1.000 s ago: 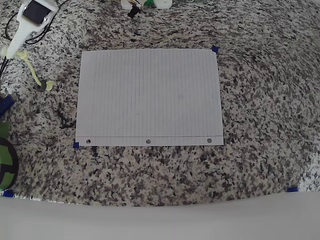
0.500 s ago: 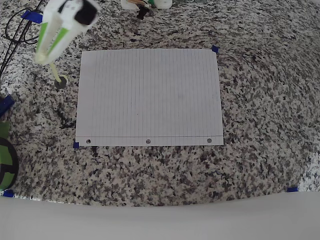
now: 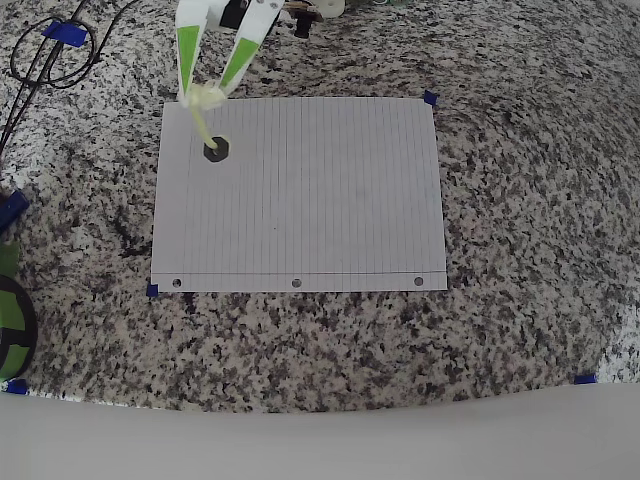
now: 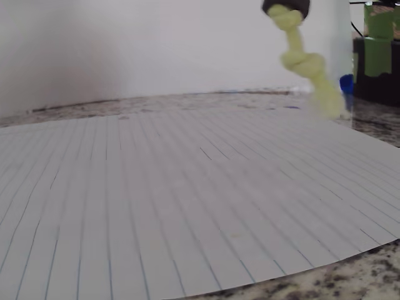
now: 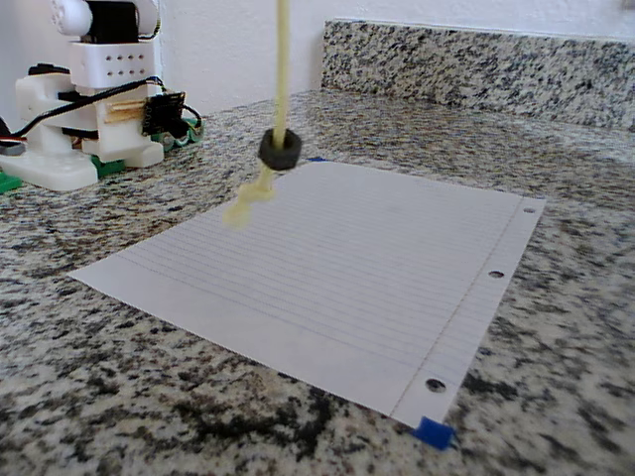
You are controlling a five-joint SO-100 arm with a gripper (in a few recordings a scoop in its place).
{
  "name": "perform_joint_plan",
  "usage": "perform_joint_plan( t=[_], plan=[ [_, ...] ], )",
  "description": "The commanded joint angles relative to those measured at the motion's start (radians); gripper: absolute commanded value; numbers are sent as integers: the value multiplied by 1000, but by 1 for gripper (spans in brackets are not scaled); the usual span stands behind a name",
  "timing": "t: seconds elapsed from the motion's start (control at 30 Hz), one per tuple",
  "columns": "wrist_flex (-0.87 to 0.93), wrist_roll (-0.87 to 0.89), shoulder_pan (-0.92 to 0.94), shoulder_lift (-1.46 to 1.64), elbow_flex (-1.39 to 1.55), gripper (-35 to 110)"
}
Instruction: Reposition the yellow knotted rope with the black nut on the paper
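Observation:
The yellow knotted rope (image 3: pixel 206 118) hangs from my gripper (image 3: pixel 205 94), whose green-and-white fingers (image 3: pixel 187 55) close on its upper knot. The black nut (image 3: pixel 217 151) is threaded on the rope and hangs over the top-left corner of the paper (image 3: pixel 300 200) in the overhead view. In the fixed view the rope (image 5: pixel 282 69) drops straight down, with the nut (image 5: pixel 280 149) in the air above the paper (image 5: pixel 347 258) and a blurred knotted tail below it. The wrist view shows the nut (image 4: pixel 286 7) at the top and the rope (image 4: pixel 304 62) swinging over the lined paper (image 4: pixel 156 200).
The granite counter (image 3: pixel 520 200) carries blue tape marks (image 3: pixel 430 98) at the paper's corners. Dark cables (image 3: pixel 50 55) lie at the overhead view's top left, and a green object (image 3: pixel 10 320) sits at its left edge. The arm's white base (image 5: pixel 89 99) stands behind the paper.
My gripper has swung right from the bare counter left of the paper to above the paper's top-left corner. The rope and nut came with it.

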Motion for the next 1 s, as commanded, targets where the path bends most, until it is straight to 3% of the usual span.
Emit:
perform_joint_plan(
  t=[0.0,0.3,0.77,0.97],
  plan=[
    [-9,52,3,48,5,0],
    [-25,242,20,103,49,0],
    [-170,247,255,-118,48,0],
    [-132,247,160,-6,118,0]
  ],
)
